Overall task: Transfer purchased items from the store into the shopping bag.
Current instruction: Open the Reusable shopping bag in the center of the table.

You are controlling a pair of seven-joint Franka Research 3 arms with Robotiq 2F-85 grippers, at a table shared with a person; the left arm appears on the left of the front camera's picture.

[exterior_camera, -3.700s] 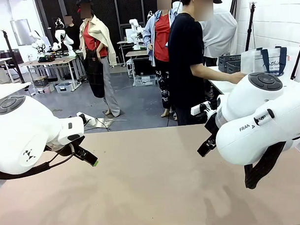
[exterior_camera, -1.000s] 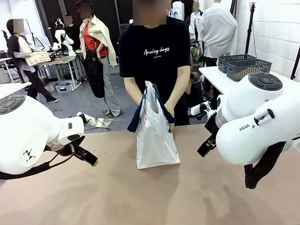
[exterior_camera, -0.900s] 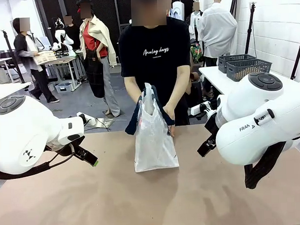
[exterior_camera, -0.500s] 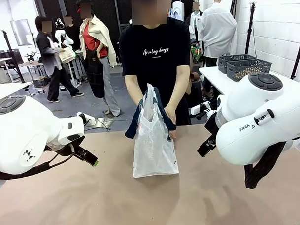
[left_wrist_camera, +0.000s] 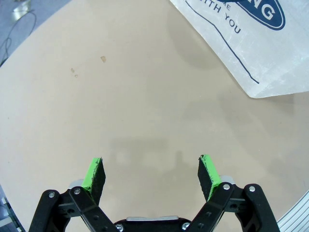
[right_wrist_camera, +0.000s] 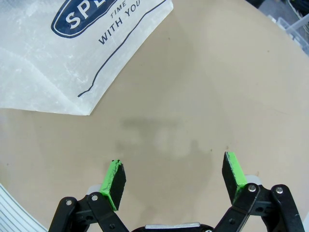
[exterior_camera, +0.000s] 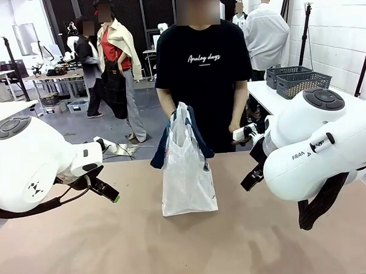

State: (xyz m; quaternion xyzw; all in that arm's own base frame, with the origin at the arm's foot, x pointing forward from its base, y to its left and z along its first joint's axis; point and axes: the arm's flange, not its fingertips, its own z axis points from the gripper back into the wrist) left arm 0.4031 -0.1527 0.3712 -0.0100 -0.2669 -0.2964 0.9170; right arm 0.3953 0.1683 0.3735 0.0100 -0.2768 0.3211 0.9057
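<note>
Left gripper and right gripper both gape wide, empty, over the table. The shopping bag stands upright at the table's far middle, just before the person.

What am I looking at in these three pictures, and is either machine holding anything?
Two white robots, a left arm and a right arm, sit at a brown table. The wide picture is from a fixed camera between them, facing a person across the table. The other two come from a camera on each wrist, looking along its black, green-tipped grasper: the left tool and the right tool. Both are open and empty, above the tabletop. A whitish shopping bag with navy handles stands upright mid-table before the person. Grey lattice baskets sit on a side table behind.
</note>
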